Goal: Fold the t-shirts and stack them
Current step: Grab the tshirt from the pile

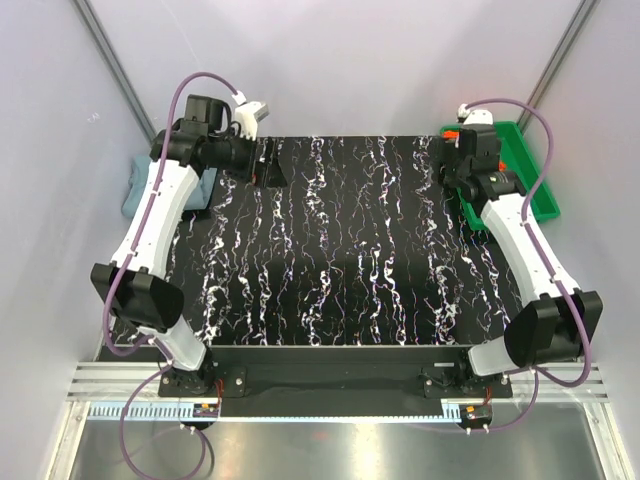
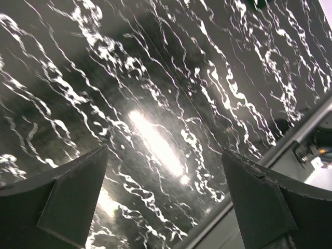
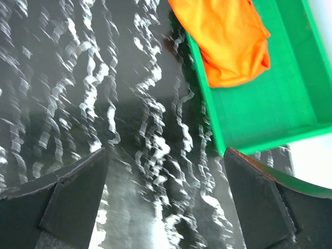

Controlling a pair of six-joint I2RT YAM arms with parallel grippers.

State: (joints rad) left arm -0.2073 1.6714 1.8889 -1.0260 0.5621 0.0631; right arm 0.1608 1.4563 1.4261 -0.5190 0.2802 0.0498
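Orange-red t-shirt (image 3: 228,41) lay bunched, unfolded, in the green tray (image 3: 270,109). One edge lapped over the tray rim on the left side. Tray sat at far right of the table, on the black marbled mat's far-right part.

Grey-blue t-shirt (image 1: 133,188) lay folded flat at far left, on the mat's far-left corner and partly hidden behind the left arm (image 1: 160,210). The 2 shirts were well apart, w/ most of the mat between them.

Right gripper (image 3: 166,151) hung over the mat's far-right part, near the tray's corner. Jaws spread wide, nothing between them, no contact w/ shirt or tray. In its wrist view the orange shirt sat beyond the fingertips, inside the tray.

Left gripper (image 2: 165,153) hung over the mat's far-left part. Jaws also spread wide, nothing between them; wrist view showed only bare mat under the fingers (image 2: 72,192), w/ a bright glare patch on it. Grey-blue shirt didn't appear in that view.

Top view: both arms reached from bases at the near edge out to the far corners.
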